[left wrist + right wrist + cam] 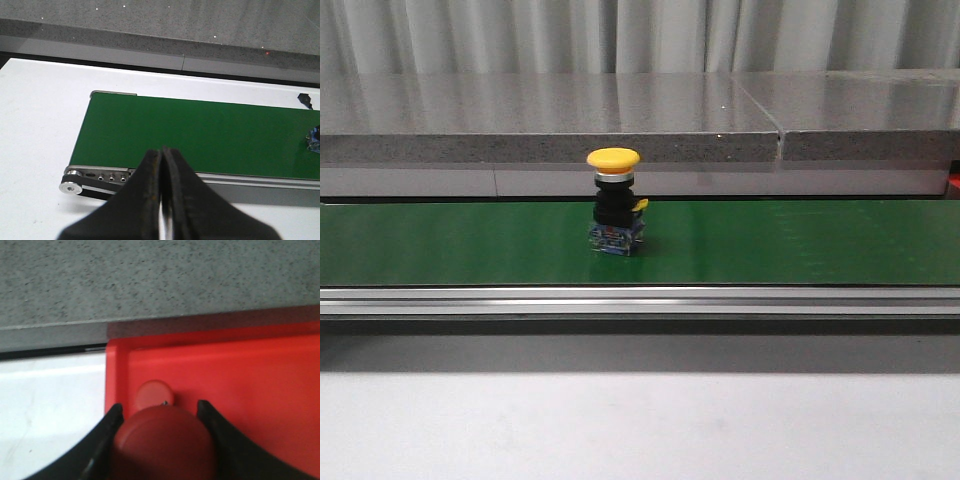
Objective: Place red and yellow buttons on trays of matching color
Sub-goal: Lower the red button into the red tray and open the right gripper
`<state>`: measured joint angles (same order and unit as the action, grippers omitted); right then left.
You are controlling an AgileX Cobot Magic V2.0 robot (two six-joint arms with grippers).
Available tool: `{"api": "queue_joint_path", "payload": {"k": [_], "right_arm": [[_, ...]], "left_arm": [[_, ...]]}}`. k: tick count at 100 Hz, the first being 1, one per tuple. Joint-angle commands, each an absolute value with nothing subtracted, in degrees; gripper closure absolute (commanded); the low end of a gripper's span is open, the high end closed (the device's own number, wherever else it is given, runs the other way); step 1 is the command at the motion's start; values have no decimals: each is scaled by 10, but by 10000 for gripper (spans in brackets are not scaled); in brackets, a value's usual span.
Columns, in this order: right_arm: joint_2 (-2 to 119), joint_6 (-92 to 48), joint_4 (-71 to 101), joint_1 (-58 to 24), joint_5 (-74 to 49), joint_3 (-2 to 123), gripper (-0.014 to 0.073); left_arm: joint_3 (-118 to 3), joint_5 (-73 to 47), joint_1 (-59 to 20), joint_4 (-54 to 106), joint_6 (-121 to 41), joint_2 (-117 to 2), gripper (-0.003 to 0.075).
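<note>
Right fingers (112, 440) pinch red button (165, 440), seemingly cap-up, over red tray (250, 390); left fingers (150, 190) pressed together.

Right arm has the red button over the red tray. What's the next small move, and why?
Probably lower a little and open the jaws. The right gripper holds the red button over the red tray, inside its rim, beside another red button already there. The yellow button still waits on the green belt.
</note>
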<state>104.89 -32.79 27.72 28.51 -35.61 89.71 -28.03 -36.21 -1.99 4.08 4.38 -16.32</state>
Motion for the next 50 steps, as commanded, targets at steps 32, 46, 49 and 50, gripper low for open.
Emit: {"api": "queue_joint_path", "payload": {"k": [32, 46, 49, 50], "right_arm": [[1169, -329, 286, 314, -325, 1055, 508], [1203, -329, 286, 315, -321, 1081, 508], [1208, -329, 286, 315, -319, 1083, 508], [1209, -329, 286, 315, -318, 1084, 508]], "left_arm": [[-294, -324, -25, 46, 45, -168, 739], [-294, -324, -25, 46, 45, -168, 739], [-294, -324, -25, 46, 45, -168, 739], [-294, -324, -25, 46, 45, -168, 739]]}}
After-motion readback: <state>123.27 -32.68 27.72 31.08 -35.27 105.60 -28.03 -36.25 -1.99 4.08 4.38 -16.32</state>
